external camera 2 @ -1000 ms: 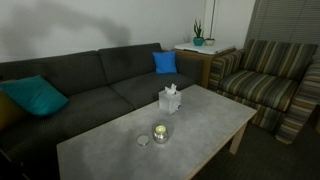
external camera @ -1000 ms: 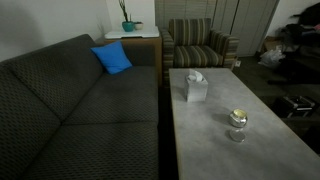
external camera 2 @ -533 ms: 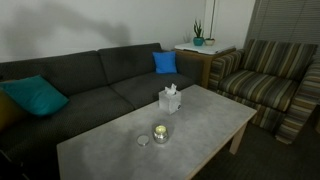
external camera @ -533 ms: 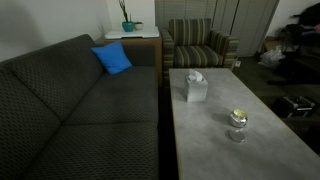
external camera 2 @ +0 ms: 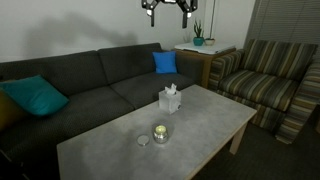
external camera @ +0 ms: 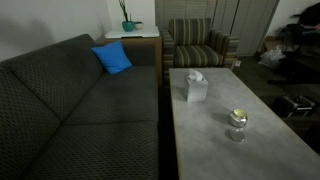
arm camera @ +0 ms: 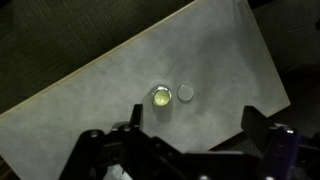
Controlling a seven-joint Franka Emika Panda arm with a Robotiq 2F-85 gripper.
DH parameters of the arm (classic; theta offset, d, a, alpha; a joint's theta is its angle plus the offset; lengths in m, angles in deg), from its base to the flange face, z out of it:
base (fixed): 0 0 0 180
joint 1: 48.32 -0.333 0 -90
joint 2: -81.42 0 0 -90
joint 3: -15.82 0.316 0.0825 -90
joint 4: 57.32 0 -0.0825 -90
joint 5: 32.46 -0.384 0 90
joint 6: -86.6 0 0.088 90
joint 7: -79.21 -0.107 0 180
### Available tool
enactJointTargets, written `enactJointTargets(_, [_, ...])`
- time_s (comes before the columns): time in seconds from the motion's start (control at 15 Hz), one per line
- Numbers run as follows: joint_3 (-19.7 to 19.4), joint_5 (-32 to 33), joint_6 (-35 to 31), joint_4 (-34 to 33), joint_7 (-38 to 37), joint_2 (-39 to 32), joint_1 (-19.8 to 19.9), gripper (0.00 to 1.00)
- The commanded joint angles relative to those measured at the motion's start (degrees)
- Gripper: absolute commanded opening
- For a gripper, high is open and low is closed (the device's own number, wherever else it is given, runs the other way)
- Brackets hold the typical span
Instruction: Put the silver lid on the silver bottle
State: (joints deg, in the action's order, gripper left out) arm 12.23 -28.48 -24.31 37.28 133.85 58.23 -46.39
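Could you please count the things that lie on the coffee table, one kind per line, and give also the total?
silver bottle: 1
silver lid: 1
white tissue box: 1
Total: 3

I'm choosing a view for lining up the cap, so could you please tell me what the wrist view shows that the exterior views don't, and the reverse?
Only the wrist view: a straight-down look into the open mouth of the silver bottle, with a clear gap to the silver lid beside it. Only the exterior views: the tissue box in full, sofa and armchair. Both: the grey table, bottle and lid; the open hand shows in an exterior view too.
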Motion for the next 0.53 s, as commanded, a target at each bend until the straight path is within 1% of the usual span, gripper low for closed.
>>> enactJointTargets(0.0, [2.30,1.21,2.06,-3.14,1.03,-2.70,1.62,1.00])
enactJointTargets(0.07, [2.60,1.34,2.64,-5.02,1.14,-4.62,1.65,1.00])
enactJointTargets(0.13, [2.73,1.34,2.49,-5.11,0.84,-5.10,1.65,1.00])
enactJointTargets(0.33, [2.72,1.29,2.54,-4.97,0.74,-4.23,1.69,1.00])
enactJointTargets(0.4, [2.54,2.21,2.51,-5.85,0.01,-4.72,1.23,1.00])
enactJointTargets(0.47, [2.82,2.60,3.49,-8.37,0.36,-6.20,0.92,1.00])
